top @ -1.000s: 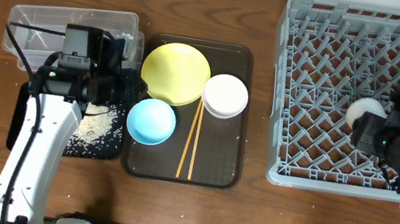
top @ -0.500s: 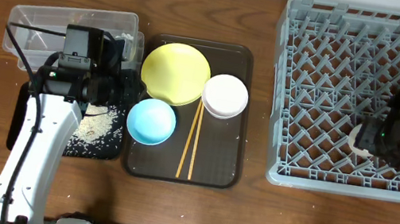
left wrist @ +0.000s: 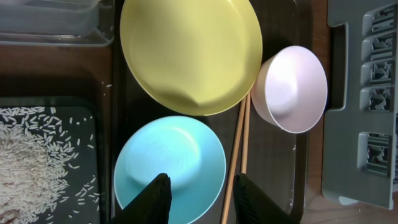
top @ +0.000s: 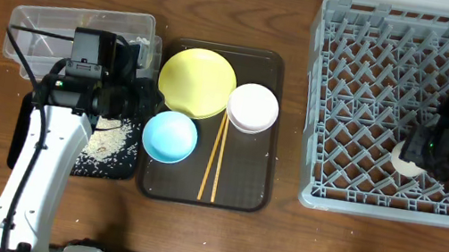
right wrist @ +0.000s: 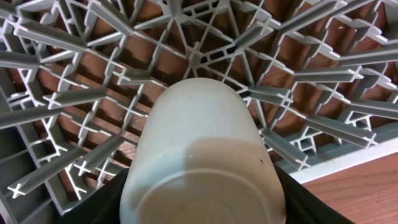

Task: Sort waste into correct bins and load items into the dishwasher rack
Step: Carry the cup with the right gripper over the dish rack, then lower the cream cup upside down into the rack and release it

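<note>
My right gripper (top: 417, 155) is shut on the small pale green cup (right wrist: 205, 143), holding it over the front right part of the grey dishwasher rack (top: 368, 76). The cup's base faces the wrist camera and a finger (right wrist: 93, 205) shows on each side. My left gripper (left wrist: 202, 196) hangs open and holds nothing above the light blue bowl (left wrist: 171, 162) and the wooden chopsticks (left wrist: 239, 149). The yellow plate (top: 197, 82) and the white-pink bowl (top: 253, 107) sit behind them. Loose rice (top: 109, 142) lies in the black tray (top: 122, 171).
Plate, bowls and chopsticks all rest on a dark brown serving tray (top: 241, 192) in the middle. A clear plastic box (top: 42, 25) stands at the back left, behind the black tray. A few rice grains lie scattered round the trays.
My right gripper has turned and carried the cup toward the rack's front edge and lower among the pegs. The left arm has not moved.
</note>
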`<state>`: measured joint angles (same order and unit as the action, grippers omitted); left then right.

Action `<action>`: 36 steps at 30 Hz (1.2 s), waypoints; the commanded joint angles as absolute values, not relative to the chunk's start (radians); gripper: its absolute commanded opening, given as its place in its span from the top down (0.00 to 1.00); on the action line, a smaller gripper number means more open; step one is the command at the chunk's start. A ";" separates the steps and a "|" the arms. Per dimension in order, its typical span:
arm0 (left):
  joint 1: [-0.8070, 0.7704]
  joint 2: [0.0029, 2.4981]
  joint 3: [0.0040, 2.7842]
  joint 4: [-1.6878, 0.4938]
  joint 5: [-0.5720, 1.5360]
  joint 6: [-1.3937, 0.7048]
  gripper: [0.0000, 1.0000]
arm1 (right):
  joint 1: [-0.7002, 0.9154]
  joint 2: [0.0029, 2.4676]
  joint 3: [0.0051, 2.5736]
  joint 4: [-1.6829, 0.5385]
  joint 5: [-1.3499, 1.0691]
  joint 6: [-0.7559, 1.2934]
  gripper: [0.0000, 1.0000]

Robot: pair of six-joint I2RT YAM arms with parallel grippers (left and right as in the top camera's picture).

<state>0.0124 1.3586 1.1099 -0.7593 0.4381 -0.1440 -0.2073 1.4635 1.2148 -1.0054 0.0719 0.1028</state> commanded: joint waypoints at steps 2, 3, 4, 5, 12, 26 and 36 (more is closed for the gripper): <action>0.015 1.352 1.118 -0.763 0.429 -0.128 0.64 | -0.211 1.503 1.185 -1.017 0.163 0.111 0.73; 0.015 1.352 1.118 -0.763 0.429 -0.128 0.64 | -0.212 1.500 1.185 -1.016 0.170 0.112 0.73; 0.015 1.352 1.118 -0.763 0.429 -0.128 0.64 | -0.212 1.496 1.185 -1.015 0.176 0.112 0.73; 0.015 1.352 1.118 -0.763 0.429 -0.128 0.64 | -0.212 1.491 1.185 -1.015 0.178 0.112 0.73; 0.015 1.352 1.118 -0.763 0.429 -0.128 0.64 | -0.236 1.477 1.185 -1.018 0.179 0.119 0.73; 0.015 1.352 1.118 -0.769 0.429 -0.128 0.64 | -0.242 1.477 1.185 -1.037 0.140 0.119 0.47; 0.015 1.352 1.118 -0.772 0.429 -0.128 0.64 | -0.242 1.477 1.185 -1.037 0.070 0.118 0.19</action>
<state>0.0124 1.3586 1.1099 -0.7658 0.4377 -0.1368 -0.2348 1.4750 1.1934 -1.0340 0.0883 0.1120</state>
